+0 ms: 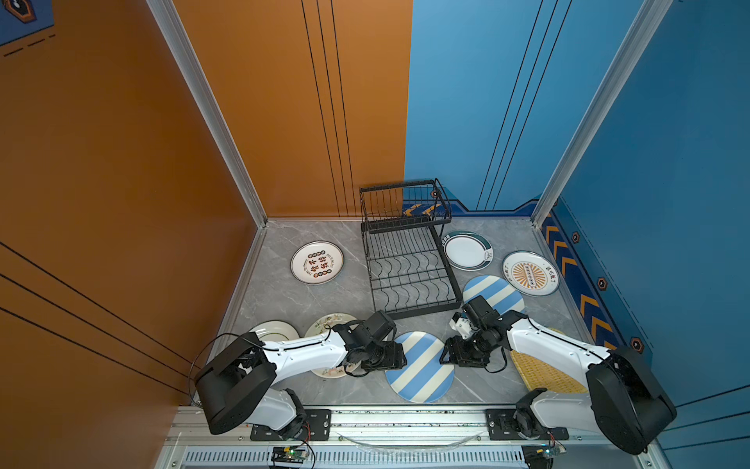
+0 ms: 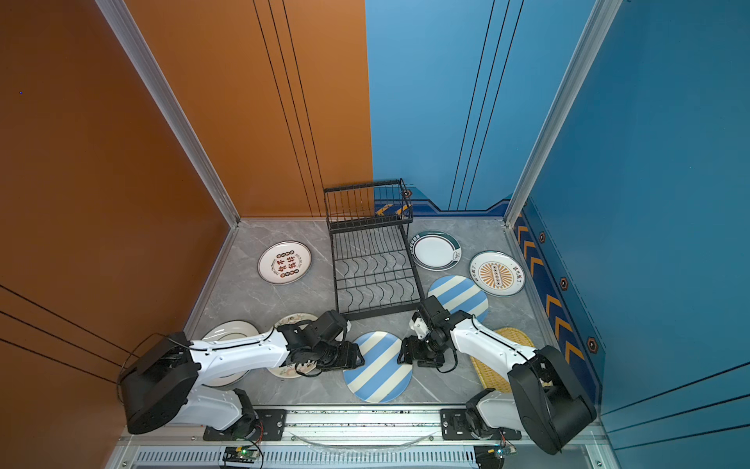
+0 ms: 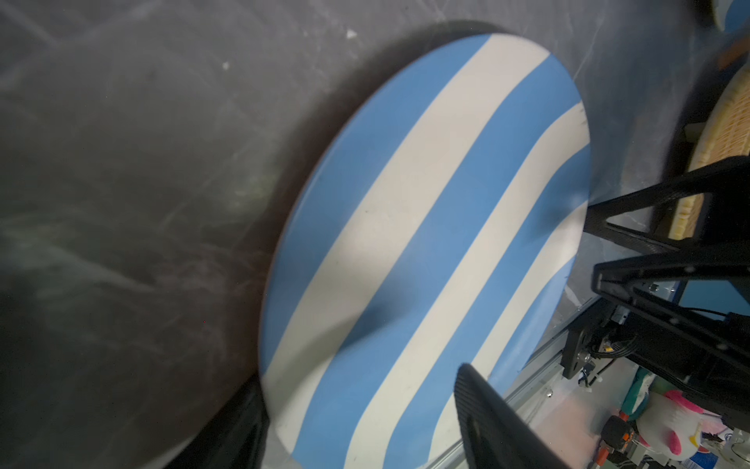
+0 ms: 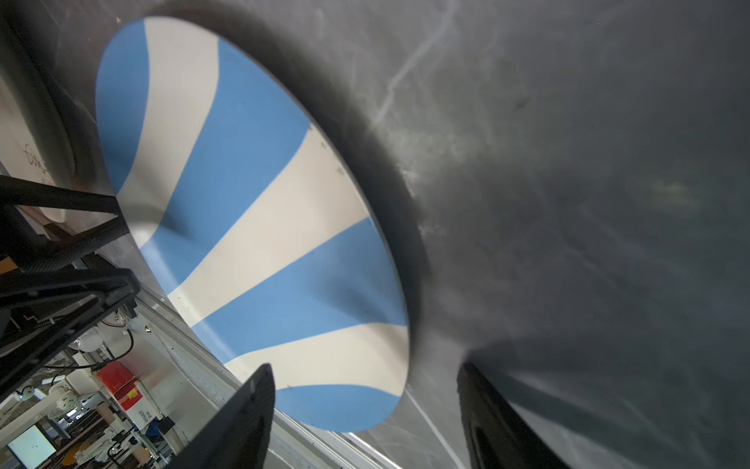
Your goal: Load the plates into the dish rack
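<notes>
A blue-cream striped plate (image 1: 420, 367) (image 2: 377, 367) lies flat at the front middle of the table. My left gripper (image 1: 399, 359) (image 3: 361, 377) stands open over its left rim, one finger above the stripes and one beside the edge. My right gripper (image 1: 446, 359) (image 4: 365, 365) stands open at the opposite rim, and the plate's edge (image 4: 345, 406) lies between its fingers. The black wire dish rack (image 1: 410, 280) (image 2: 373, 280) stands empty behind them, its tall basket tier at the back.
Around the rack lie a second striped plate (image 1: 497, 294), a green-rimmed plate (image 1: 466, 251), a sunburst plate (image 1: 531, 273) and a lettered plate (image 1: 317, 262). A floral plate (image 1: 324, 323) and a cream plate (image 1: 274, 329) lie under my left arm. The yellow woven plate (image 1: 539, 373) lies under my right.
</notes>
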You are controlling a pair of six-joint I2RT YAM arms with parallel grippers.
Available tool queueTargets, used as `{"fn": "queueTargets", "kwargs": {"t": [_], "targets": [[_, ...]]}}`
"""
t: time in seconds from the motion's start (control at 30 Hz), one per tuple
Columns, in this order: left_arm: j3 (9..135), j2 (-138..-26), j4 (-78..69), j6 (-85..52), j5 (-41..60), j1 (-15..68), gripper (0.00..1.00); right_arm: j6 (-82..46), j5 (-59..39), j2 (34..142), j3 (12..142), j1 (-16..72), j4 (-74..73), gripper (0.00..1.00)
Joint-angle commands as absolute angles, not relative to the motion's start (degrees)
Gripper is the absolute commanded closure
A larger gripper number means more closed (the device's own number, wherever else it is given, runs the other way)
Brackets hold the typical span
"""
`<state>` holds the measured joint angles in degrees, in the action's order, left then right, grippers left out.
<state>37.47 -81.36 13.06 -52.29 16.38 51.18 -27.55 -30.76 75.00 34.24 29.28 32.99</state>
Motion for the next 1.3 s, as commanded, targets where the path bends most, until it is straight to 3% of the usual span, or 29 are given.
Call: {"fn": "queueTargets", "kwargs": {"t": [0.0,0.5,0.73,0.93,1.27], "targets": [[38.61,-83.04,14.57,-50.15,18.01,49.90,0.29,-28.99,-32.09,75.92,32.49,29.62,28.59,0.28],[40.95,-87.34,15.29,-46.35,22.30,47.59,0.34,-27.75,-38.16,79.85,29.70,29.47,18.56,0.29],[40.86,-88.89,15.21,-44.42,23.14,46.69,0.42,-27.01,-41.25,79.72,28.14,26.80,18.11,0.29],[40.87,-89.65,15.21,-43.24,23.63,46.49,0.44,-26.16,-43.75,80.29,27.49,25.15,16.39,0.30],[41.10,-88.93,15.21,-43.59,22.67,46.21,0.39,-24.56,-44.38,77.84,28.73,25.23,17.73,0.50]]}}
